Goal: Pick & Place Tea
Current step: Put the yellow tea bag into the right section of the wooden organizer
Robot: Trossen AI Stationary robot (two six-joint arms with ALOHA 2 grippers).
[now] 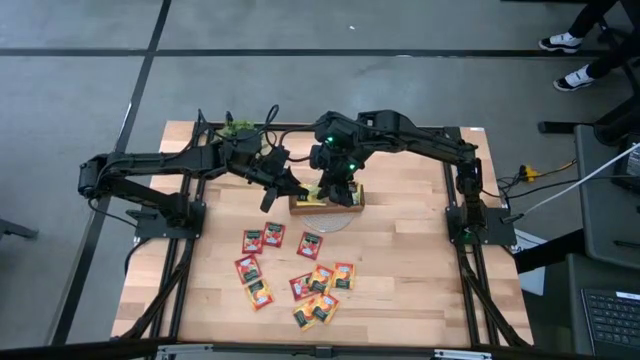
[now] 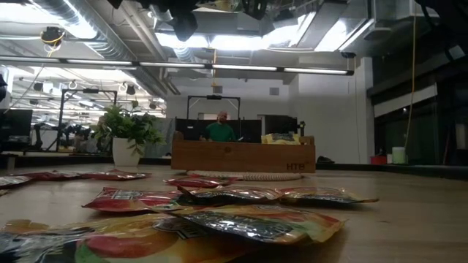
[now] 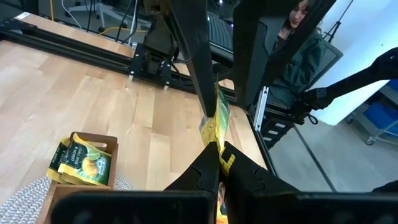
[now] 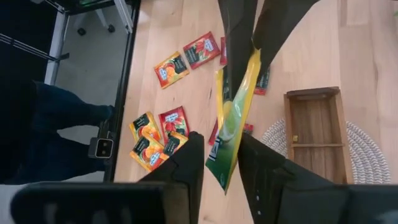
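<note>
A yellow-green tea sachet (image 4: 231,118) hangs in the air above the table beside the wooden tray (image 1: 345,204). My left gripper (image 3: 214,155), reaching in from the table's left (image 1: 298,190), is shut on one end of it. My right gripper (image 4: 221,167) comes slanting down from above (image 1: 335,192), open, with one finger on each side of the sachet's other end. More yellow-green sachets lie in the tray's end compartment. Several red and orange sachets (image 1: 300,272) lie flat on the table's near half. My left gripper pinches the sachet's end (image 3: 216,138) between its two fingertips, coming nearly level from the table's left. The sachet sticks out beyond the fingers, on edge and lifted clear of table and tray. My right gripper's fingers (image 4: 258,165) flank the sachet's free end; I cannot tell whether they touch it.
The tray stands on a round woven mat (image 4: 367,149), and two of its compartments (image 4: 314,124) show bare wood. A small potted plant (image 1: 235,130) stands at the far left. Dark frame rails (image 1: 180,270) run along both table sides. A person (image 2: 219,130) sits beyond the far edge.
</note>
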